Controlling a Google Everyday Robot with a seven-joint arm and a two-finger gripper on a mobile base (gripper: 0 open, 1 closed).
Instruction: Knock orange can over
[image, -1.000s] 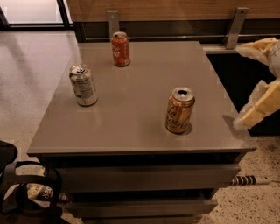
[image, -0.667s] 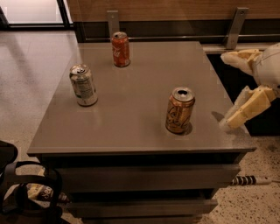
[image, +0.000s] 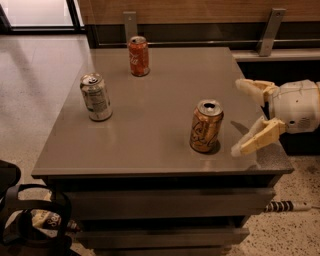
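End effector (image: 240, 117) hovers at three o'clock of the orange can (image: 206, 126), fingers spread wide, apart from it — level with its side, apparently set to topple it across the counter (image: 160, 115).

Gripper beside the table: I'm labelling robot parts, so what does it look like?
The gripper, just beyond the orange can at the table's edge, has two tapered cream-yellow fingers on a rounded white wrist housing with faint seams. No cables show.

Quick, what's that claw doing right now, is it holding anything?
Claw: open, holding nothing, beside the orange can without touching it.
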